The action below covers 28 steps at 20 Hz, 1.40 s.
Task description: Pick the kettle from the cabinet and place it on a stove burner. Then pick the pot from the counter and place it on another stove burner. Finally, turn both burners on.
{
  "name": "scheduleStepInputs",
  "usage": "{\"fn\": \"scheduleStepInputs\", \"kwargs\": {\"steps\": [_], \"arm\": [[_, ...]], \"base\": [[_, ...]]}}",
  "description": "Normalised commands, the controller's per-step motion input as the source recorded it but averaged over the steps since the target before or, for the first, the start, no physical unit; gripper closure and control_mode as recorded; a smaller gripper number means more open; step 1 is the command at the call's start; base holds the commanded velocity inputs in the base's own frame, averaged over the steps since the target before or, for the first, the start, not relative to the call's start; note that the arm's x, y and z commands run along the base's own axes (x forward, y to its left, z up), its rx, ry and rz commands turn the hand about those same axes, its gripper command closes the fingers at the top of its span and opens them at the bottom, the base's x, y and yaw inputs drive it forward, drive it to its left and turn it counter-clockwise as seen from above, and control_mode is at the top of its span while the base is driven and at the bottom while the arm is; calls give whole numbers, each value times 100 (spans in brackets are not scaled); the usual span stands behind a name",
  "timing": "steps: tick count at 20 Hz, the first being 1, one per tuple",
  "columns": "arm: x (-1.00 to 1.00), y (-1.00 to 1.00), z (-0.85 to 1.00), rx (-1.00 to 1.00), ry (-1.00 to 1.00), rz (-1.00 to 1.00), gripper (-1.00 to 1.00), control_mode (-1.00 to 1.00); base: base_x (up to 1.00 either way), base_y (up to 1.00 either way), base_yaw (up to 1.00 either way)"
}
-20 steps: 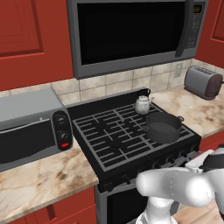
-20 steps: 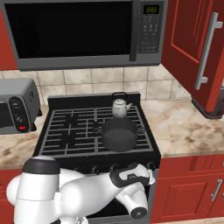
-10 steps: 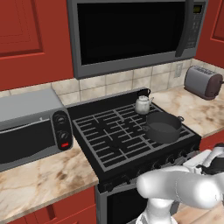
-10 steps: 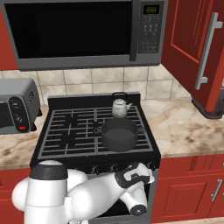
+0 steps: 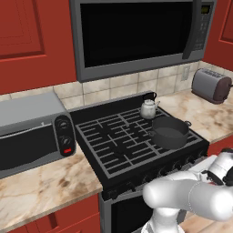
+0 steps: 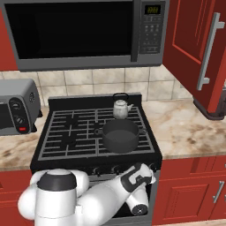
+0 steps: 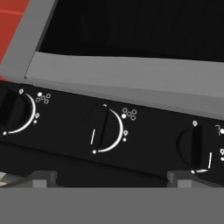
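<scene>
The small silvery kettle (image 5: 148,108) (image 6: 121,107) stands on the back right burner of the black stove (image 6: 70,134). Just in front of it, the dark pot (image 5: 169,132) (image 6: 120,135) rests on the front right burner. No flame shows under either. My arm bends low in front of the stove, with the wrist (image 6: 137,175) just under the knob row. In the hand view my gripper (image 7: 111,181) is open, its fingertips (image 7: 41,178) wide apart and close to the control panel. The middle knob (image 7: 99,129) lies straight ahead, between a left knob (image 7: 11,111) and a right knob (image 7: 195,147).
A grey toaster oven (image 5: 32,132) sits on the counter left of the stove, a chrome toaster (image 5: 210,85) on the counter (image 6: 185,128) to the right. A microwave (image 6: 75,31) hangs above the stove. The red wall cabinet's door (image 6: 187,39) stands open at the right.
My arm has shifted slightly to the right in front of the stove. The kettle and pot have stayed put, and the gripper remains open.
</scene>
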Motion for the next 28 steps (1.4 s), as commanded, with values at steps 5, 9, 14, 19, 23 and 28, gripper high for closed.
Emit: {"fn": "scheduleStepInputs", "kwargs": {"steps": [5, 9, 14, 19, 23, 28], "arm": [[12, 0, -10, 0, 0, 0, -100, -100], [8, -1, -10, 0, 0, 0, -100, -100], [5, -8, -8, 0, 0, 0, -100, -100], [4, -13, -6, 0, 0, 0, -100, -100], [4, -9, -6, 0, -1, 0, -100, -100], [4, -1, -4, 0, 0, 0, -100, -100]], "base": [[0, 0, 0], [0, 0, 0], [0, 0, 0], [0, 0, 0], [0, 0, 0], [0, 0, 0]]}}
